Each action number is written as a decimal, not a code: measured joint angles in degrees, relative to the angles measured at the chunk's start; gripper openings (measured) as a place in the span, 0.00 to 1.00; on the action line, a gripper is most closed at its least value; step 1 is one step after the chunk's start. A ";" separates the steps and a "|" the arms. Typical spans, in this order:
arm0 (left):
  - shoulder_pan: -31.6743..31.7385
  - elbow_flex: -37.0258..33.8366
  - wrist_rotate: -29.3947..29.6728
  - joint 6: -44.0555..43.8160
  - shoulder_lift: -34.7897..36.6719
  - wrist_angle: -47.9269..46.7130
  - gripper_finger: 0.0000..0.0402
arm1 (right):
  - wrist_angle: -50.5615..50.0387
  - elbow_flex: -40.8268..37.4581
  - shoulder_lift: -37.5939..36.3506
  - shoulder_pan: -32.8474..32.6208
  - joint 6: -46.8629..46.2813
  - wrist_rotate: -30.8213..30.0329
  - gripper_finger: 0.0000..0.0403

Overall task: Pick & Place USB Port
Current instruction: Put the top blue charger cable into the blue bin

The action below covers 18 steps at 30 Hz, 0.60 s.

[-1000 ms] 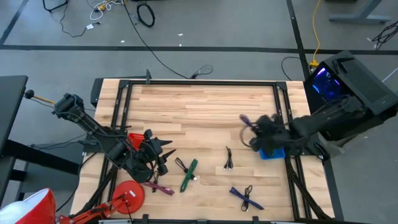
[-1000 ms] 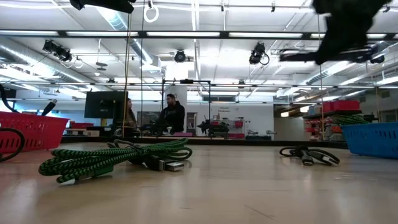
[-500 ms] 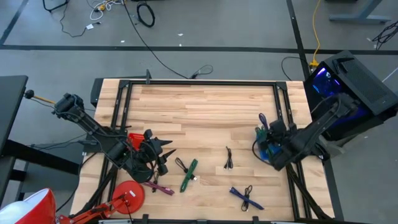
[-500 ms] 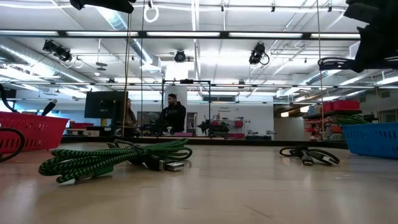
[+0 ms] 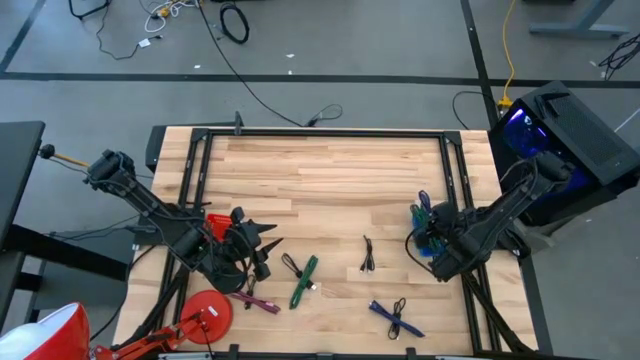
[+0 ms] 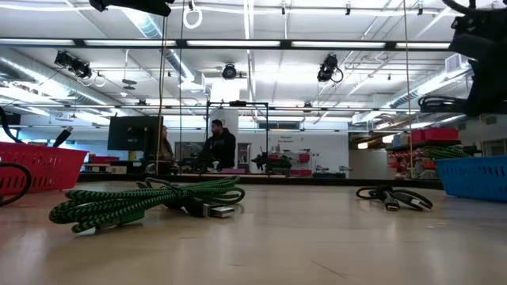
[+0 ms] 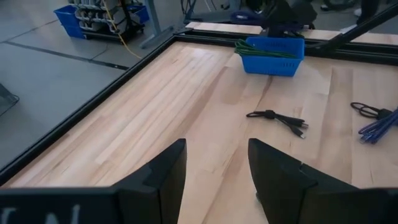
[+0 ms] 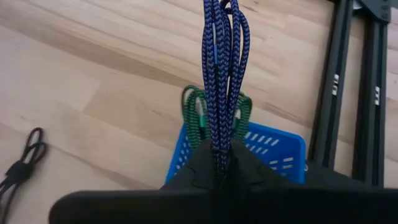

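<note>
My right gripper [image 5: 431, 222] is shut on a blue-purple braided cable bundle [image 8: 221, 68], above the blue basket [image 5: 440, 246] at the table's right edge. A green cable [image 8: 198, 111] lies coiled inside that basket [image 8: 273, 149]. In the low view the right gripper [image 6: 478, 55] hangs high over the basket [image 6: 475, 176]. My left gripper [image 7: 214, 174] is open and waits near the table's left near corner [image 5: 255, 245], touching nothing. My right gripper pinches the blue-purple cable bundle between its two fingers at one end of the bundle [image 8: 220, 148], taking several strands together. The fingers come from above, lying along the strands. The bundle is lifted clear of the table and reaches out past the fingertips over the basket.
Loose on the table lie a green cable [image 5: 303, 281], black cables [image 5: 290, 265] [image 5: 368, 255], a blue cable [image 5: 395, 318] and a purple one [image 5: 258, 300]. A red basket [image 6: 40, 168] sits at the left. Black frame rails [image 8: 333, 93] border the table. People stand in the room beyond.
My right gripper has carried the blue-purple cable toward the table's right edge and slightly nearer, from over bare wood to above the blue basket, its arm folding back. The cable stayed in its hold. My left arm kept still.
</note>
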<state>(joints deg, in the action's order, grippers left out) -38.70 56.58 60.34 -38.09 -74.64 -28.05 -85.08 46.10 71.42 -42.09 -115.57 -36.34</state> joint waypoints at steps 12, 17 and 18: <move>0.00 0.00 0.04 -0.19 0.01 -0.02 0.44 | 4.09 -2.77 1.16 -0.87 -0.82 1.36 0.03; 0.00 0.00 0.04 -0.21 0.01 -0.04 0.44 | 4.13 -2.77 3.12 -0.87 -0.97 2.06 0.03; 0.00 0.00 0.04 -0.21 0.01 -0.04 0.44 | 4.18 -2.77 3.64 -0.87 -0.80 2.49 0.03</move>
<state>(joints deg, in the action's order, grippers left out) -38.70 56.58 60.38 -38.30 -74.63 -28.10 -80.90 43.33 75.06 -42.96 -116.37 -33.86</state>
